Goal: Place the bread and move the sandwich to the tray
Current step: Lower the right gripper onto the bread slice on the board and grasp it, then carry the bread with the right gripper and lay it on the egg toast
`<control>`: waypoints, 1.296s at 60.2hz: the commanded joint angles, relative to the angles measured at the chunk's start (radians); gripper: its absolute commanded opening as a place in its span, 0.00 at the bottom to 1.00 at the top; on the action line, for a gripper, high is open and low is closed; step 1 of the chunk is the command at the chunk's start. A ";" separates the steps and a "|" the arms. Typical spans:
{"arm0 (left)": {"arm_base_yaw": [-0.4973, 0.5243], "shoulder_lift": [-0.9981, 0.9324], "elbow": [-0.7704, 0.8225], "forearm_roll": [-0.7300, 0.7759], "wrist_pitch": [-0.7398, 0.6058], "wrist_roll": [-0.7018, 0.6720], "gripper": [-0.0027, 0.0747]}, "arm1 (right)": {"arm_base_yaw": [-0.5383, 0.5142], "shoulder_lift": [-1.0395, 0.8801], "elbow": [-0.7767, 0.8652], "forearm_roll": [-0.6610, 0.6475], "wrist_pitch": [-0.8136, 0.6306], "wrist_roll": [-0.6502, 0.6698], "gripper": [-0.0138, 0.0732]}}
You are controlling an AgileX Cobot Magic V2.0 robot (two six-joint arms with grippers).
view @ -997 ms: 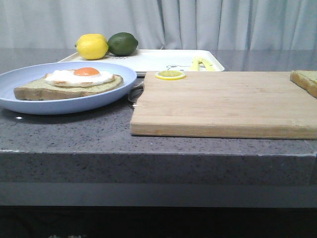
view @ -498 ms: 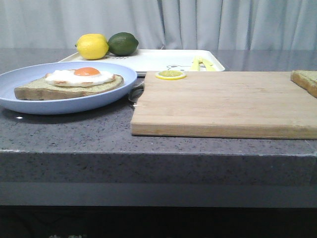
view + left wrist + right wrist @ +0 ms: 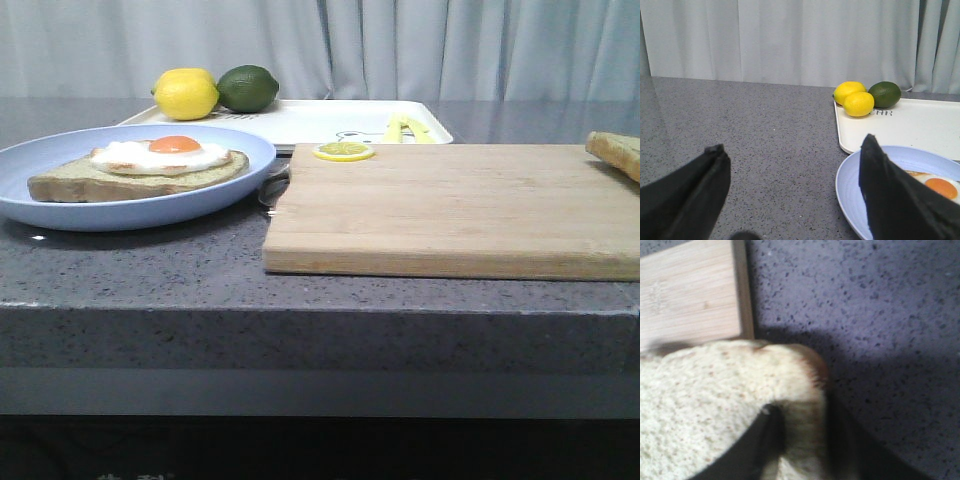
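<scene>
Grey speckled stone runs under everything, with pale curtains behind. On its right sits the wooden cutting board [image 3: 455, 205], and at the board's far right corner the bread [image 3: 715, 405] is pinched at its crust edge by the right gripper [image 3: 805, 440]. That grip takes only a thin margin, so the soft slice could sag, tear or slip out on the way left. The left gripper [image 3: 790, 190] hangs spread and empty just left of the pale-blue plate [image 3: 60, 210], where the sandwich [image 3: 140, 170] lies open, egg [image 3: 165, 152] uppermost; a crooked drop could smear the yolk or slide off. Behind, the tray [image 3: 320, 120] already carries two lemons [image 3: 186, 94] and a lime [image 3: 247, 88], narrowing the landing space.
</scene>
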 commanded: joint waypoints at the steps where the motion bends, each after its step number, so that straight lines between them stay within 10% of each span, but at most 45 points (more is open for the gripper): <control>1: 0.001 0.010 -0.031 0.000 -0.088 -0.007 0.72 | 0.002 -0.038 -0.029 0.036 0.012 -0.015 0.19; 27: 0.001 0.010 -0.031 0.000 -0.084 -0.007 0.72 | 0.002 -0.166 -0.094 0.098 0.042 -0.013 0.08; 48: 0.001 0.010 -0.031 0.000 -0.084 -0.007 0.72 | 0.034 -0.240 -0.125 0.435 0.166 -0.026 0.08; 78: 0.001 0.010 -0.031 0.000 -0.084 -0.007 0.72 | 0.645 -0.180 -0.123 0.764 -0.229 -0.033 0.08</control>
